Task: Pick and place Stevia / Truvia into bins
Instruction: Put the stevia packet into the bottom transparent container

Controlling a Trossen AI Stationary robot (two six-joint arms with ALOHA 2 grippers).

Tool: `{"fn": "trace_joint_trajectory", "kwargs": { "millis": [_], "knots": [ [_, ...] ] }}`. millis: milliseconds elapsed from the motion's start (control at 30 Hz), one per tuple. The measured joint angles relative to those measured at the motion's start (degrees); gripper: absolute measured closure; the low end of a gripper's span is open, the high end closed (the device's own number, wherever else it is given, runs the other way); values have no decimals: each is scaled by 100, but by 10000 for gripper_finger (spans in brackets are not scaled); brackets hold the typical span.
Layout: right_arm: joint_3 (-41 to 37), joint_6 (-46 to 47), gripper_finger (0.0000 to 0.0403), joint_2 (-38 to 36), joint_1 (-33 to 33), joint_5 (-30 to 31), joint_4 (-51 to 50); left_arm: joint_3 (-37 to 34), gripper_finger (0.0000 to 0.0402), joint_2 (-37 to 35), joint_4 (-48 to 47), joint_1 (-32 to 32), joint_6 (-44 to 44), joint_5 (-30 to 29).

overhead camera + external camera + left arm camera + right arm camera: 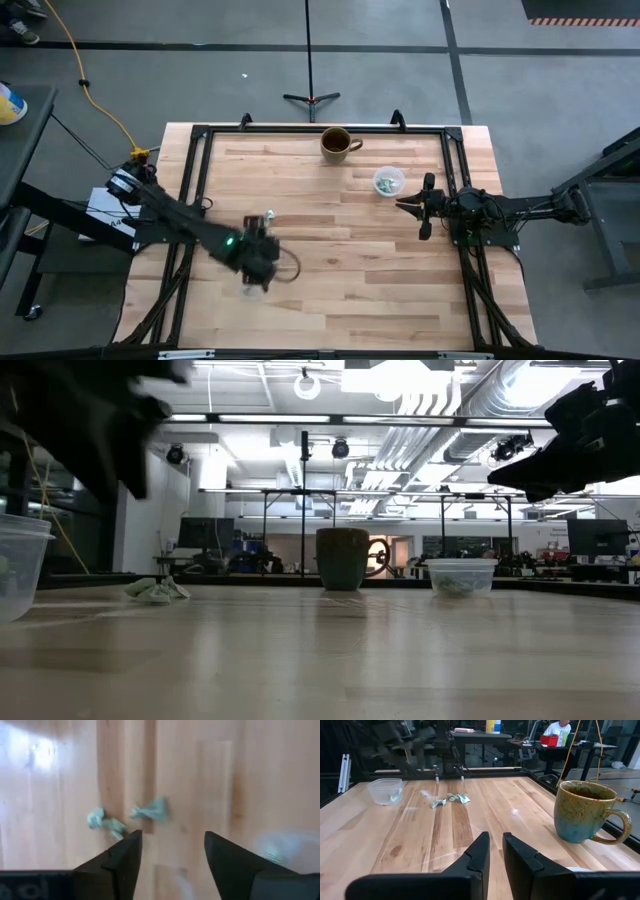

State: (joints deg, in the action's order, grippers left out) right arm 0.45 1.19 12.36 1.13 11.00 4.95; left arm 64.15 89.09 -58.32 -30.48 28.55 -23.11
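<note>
Some pale green packets point(268, 215) lie crumpled on the wood near the table's middle; they also show as packets point(107, 822), packets point(155, 590) and packets point(447, 799). My left gripper point(172, 852) is open and hovers above the table just short of them, touching nothing. One clear cup point(385, 790) stands by the left arm and has a packet inside; it shows as cup point(20, 565) in the low view. The other cup point(388, 181) holds several packets. My right gripper point(496, 855) waits shut near the table's right side, by that cup.
A brown mug point(338, 143) stands near the far edge, also mug point(582, 812), close to my right gripper. A black frame point(200, 180) borders the table. Bare wood lies between the two arms.
</note>
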Motion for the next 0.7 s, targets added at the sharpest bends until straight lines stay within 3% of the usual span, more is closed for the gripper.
{"fn": "trace_joint_trajectory", "kwargs": {
  "millis": [100,267,500,700],
  "knots": [
    [0,7,358,0,0,-12,0,-333,148,-2,514,630,-1023,332],
    [0,2,354,0,0,-68,-4,-915,175,-2,1624,1464,-2348,1328],
    [0,-11,355,0,0,-68,-74,-1467,212,-2,1983,2165,-2562,1670],
    [0,-13,350,0,0,-68,-131,-1809,228,0,2631,2349,-2767,2248]
  ]
}}
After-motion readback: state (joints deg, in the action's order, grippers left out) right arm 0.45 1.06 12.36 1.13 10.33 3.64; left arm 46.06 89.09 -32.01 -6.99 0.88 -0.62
